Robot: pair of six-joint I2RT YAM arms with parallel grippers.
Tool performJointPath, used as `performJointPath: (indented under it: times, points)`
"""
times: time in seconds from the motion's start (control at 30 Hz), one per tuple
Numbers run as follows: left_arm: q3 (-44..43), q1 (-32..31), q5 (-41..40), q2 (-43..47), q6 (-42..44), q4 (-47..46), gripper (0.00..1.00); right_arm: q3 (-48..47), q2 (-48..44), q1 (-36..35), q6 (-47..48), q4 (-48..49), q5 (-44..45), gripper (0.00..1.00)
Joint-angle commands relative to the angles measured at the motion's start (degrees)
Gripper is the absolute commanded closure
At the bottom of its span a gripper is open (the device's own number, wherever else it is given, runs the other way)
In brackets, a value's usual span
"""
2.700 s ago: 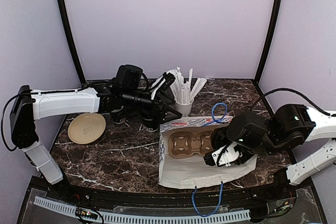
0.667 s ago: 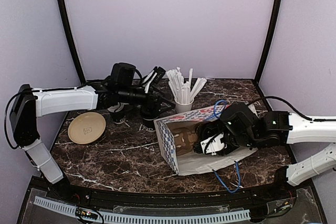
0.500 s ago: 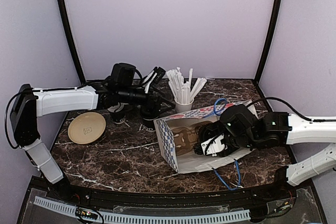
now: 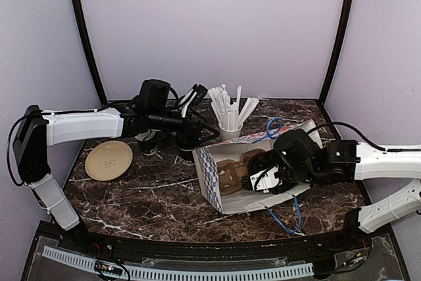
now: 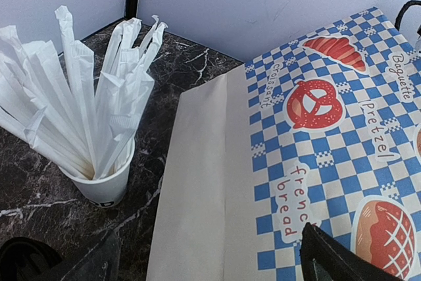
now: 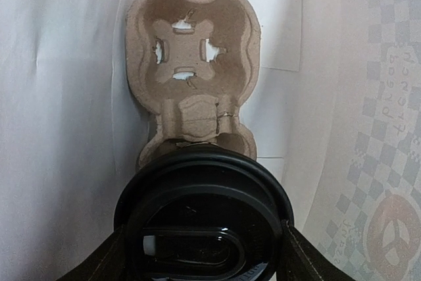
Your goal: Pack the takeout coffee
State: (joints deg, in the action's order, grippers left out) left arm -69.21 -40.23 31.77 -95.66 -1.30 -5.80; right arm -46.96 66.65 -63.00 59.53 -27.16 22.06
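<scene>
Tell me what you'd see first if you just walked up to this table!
The blue-checkered paper bag sits open on the table's right half, with the right gripper reaching inside it. The gripper holds the black-lidded takeout coffee right by a brown cardboard cup carrier. Behind the bag, a white cup bristles with paper-wrapped straws.

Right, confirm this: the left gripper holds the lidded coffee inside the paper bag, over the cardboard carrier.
Wrong arm. The right gripper holds the lidded coffee inside the paper bag, over the cardboard carrier; the right wrist view shows it.
</scene>
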Motion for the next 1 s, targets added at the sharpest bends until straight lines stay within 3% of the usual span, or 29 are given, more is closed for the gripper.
performJointPath:
  times: [0.0, 0.23, 0.53, 0.97]
  points:
    - [0.7, 0.2, 1.7, -0.1, -0.1, -1.1, 0.02, 1.0, 0.4, 1.0, 0.5, 4.4, -1.3, 0.48]
    - [0.7, 0.2, 2.4, -0.4, 0.3, -1.1, 0.02, 1.3, 1.8, 3.0, 0.2, 5.7, -2.9, 0.48]
    - [0.8, 0.2, 4.5, -1.0, 0.8, -1.1, 0.03, -4.4, 0.5, 3.7, 0.0, -0.9, -5.7, 0.48]
    - [0.5, 0.1, 8.5, -3.0, 0.9, -1.5, 0.04, -0.7, 1.6, 5.2, -0.3, 4.1, -3.2, 0.48]
